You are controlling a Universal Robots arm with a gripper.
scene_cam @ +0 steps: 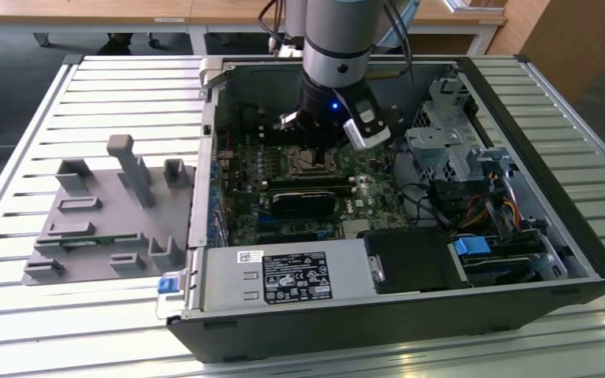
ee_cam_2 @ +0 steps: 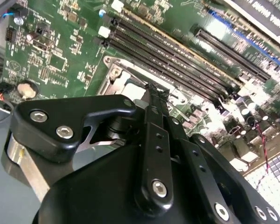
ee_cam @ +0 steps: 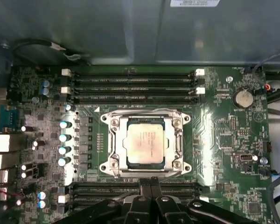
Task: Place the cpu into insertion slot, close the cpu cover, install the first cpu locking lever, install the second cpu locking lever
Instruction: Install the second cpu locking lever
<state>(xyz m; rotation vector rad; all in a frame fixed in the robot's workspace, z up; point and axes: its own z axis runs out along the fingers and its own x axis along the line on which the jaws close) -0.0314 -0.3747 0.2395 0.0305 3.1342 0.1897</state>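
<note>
CPU [ee_cam: 143, 144] — a small square chip with a silver-grey top plate — lies seated in the insertion slot [ee_cam: 164, 122], at the middle of the green motherboard [ee_cam: 224, 140] in the first wrist view. CPU cover [ee_cam: 113, 140], a thin silver metal frame with a square window, lies flat around the chip, its window showing the top plate. Four long black memory slots [ee_cam: 130, 86] run in parallel along one side of the socket; a second set [ee_cam: 130, 189] runs along the opposite side, nearest the gripper. A round coin cell [ee_cam: 243, 98] sits toward one edge of the board.

Gripper [ee_cam: 150, 179] hangs just beside the socket, its black fingers [ee_cam: 155, 186] pressed together with nothing between them; in the second wrist view the fingertips [ee_cam_2: 154, 91] meet at the rim of the socket frame — whether they touch it cannot be told.

Exterior view: the arm [scene_cam: 336, 47] reaches down into the open computer case [scene_cam: 576, 260], the gripper [scene_cam: 313, 142] over the socket [scene_cam: 308, 163] in the far half of the board. A grey fixture plate [scene_cam: 92, 228] lies on the slatted table [scene_cam: 29, 118] at the exterior view's left, well apart from the case.
</note>
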